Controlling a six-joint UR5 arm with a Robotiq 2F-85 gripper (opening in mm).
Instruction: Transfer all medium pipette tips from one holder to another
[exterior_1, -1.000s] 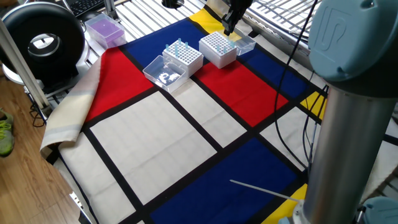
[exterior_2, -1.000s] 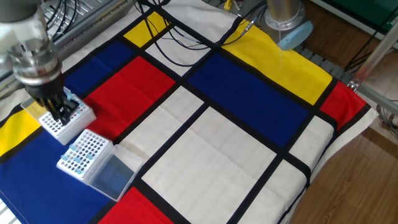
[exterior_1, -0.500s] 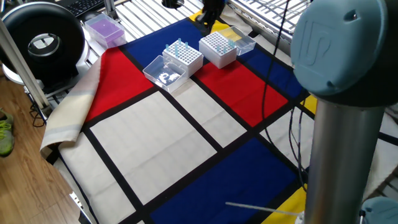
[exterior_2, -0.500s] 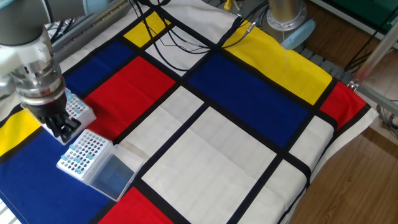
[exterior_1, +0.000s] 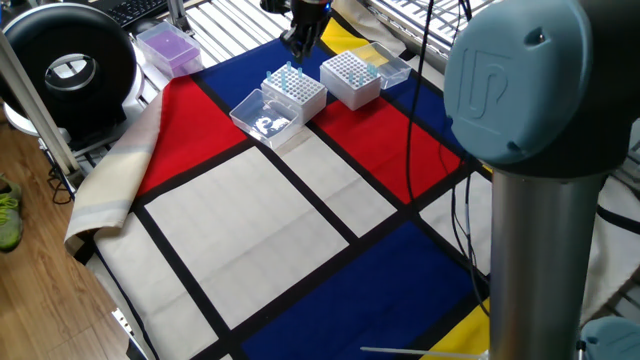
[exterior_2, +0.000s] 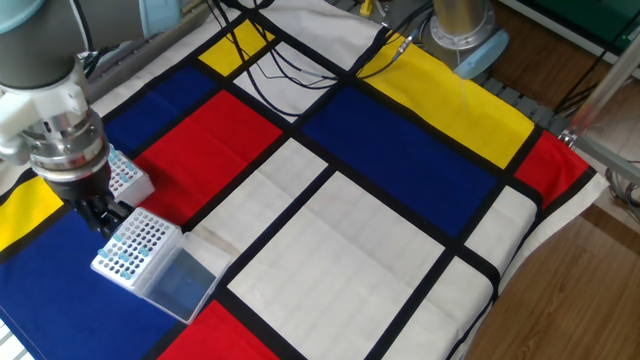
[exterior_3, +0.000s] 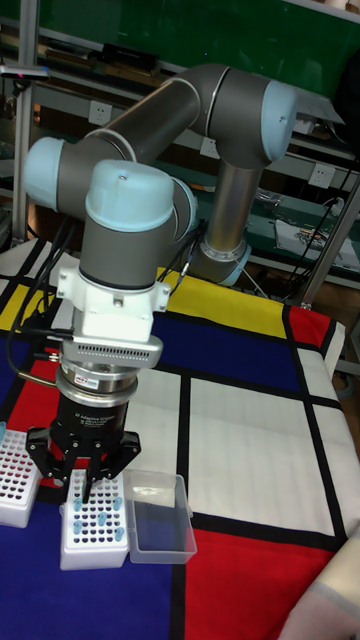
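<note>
Gripper (exterior_3: 88, 487) hangs over the near rack (exterior_3: 94, 527), the one with the clear hinged lid (exterior_3: 160, 516) lying open beside it. Jaws look nearly closed, fingertips pinched together just above the rack's top; whether a tip sits between them, cannot tell, too small and dark.

Medium pipette tips (exterior_1: 288, 76): pale-blue cones standing up in this rack, clustered along the side toward the gripper in one fixed view. From the other fixed view they show as blue dots (exterior_2: 124, 250) across several holes of the same rack. The second rack (exterior_1: 351, 78) is just beside it, apart by a narrow gap, its top shows a few pale-blue tips among empty white holes in one fixed view.

Progress, judged: cannot say which rack is source and which is target. If the near rack is the source, a handful of tips is left to move; if it is the target, the few in the second rack are left. A handful of tips is in one rack, a few in the other.

Hard to see: the second rack is partly behind the wrist in the other fixed view and cut off at the left edge (exterior_3: 14, 487) of the tall fixed view. Exact tip count unreadable. A purple box (exterior_1: 168, 48) sits well apart at the surface edge, contents unclear.
</note>
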